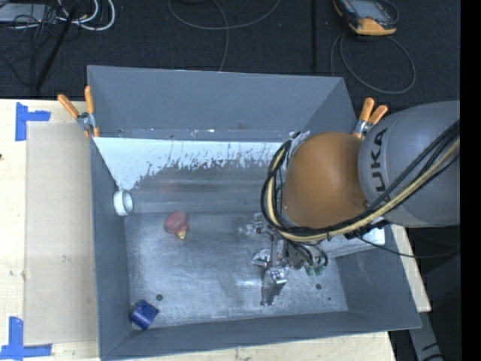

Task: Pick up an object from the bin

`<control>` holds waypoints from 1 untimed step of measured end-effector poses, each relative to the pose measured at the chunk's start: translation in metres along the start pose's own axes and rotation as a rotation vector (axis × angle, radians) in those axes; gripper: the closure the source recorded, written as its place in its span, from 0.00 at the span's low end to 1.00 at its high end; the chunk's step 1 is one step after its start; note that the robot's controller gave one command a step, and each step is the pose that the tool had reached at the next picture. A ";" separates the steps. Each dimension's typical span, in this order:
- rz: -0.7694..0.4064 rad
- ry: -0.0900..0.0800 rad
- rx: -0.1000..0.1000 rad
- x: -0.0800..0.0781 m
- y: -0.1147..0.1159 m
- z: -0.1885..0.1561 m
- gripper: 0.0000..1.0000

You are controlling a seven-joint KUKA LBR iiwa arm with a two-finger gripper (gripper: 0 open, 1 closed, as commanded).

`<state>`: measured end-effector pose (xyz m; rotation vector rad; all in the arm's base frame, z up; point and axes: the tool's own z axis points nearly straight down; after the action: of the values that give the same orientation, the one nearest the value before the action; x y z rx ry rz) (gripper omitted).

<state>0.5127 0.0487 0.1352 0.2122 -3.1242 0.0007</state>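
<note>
Orange-capped arm (323, 179) reaches from the right; its gripper (269, 288) hangs over the bin (203, 277) floor, lower centre, open or closed I cannot tell. Nearest: small rounded reddish lump (176, 224), left of centre.

1. the arm (421, 164) comes in from the right, its grey body bent over and down.
2. an orange cover (323, 179) caps the wrist, with dark cables (274, 194) looped around it.
3. the gripper (270, 284) hangs below the wrist, seemingly pointing straight down.
</note>
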 end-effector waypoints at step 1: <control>0.135 -0.009 0.001 0.004 -0.053 -0.007 0.00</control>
<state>0.5158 -0.0044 0.1420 0.0007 -3.1401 0.0022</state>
